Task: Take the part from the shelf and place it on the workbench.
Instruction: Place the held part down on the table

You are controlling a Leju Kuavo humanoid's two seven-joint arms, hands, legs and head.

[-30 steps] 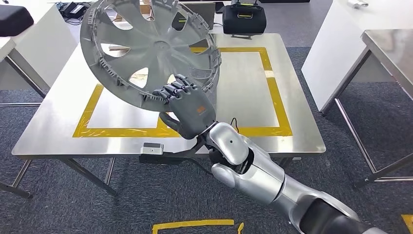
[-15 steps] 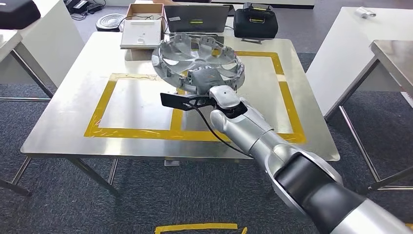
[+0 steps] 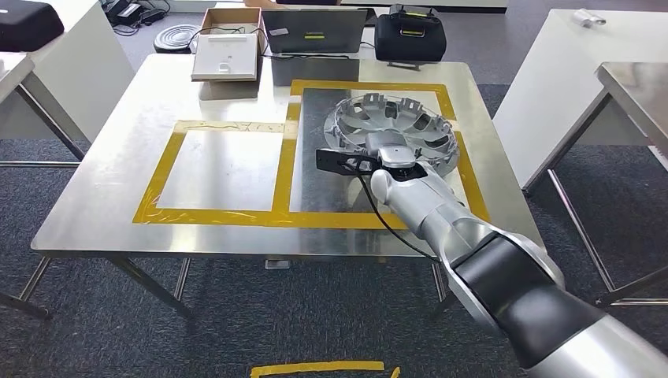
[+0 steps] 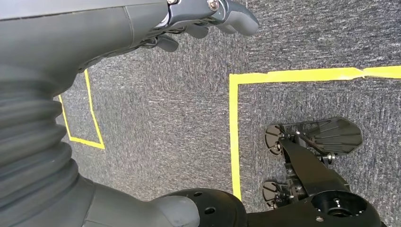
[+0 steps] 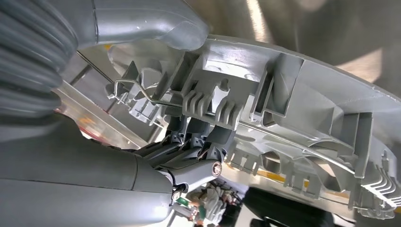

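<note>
My right robot hand (image 3: pixel 391 150) grips the wheel cover's (image 3: pixel 410 122) near rim, cover lying flat just beyond it over the table's (image 3: pixel 102 205) right taped square.

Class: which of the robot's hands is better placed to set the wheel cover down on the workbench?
Right. The right hand grips the wheel cover over the workbench; the left hand hangs above carpet.

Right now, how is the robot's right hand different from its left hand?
The right hand grips the rim of the grey wheel cover, while the left hand holds nothing. The right hand is stretched out over the steel workbench, inside the yellow tape; the left hand hangs over the grey carpet. Both are grey, many-fingered hands.
</note>
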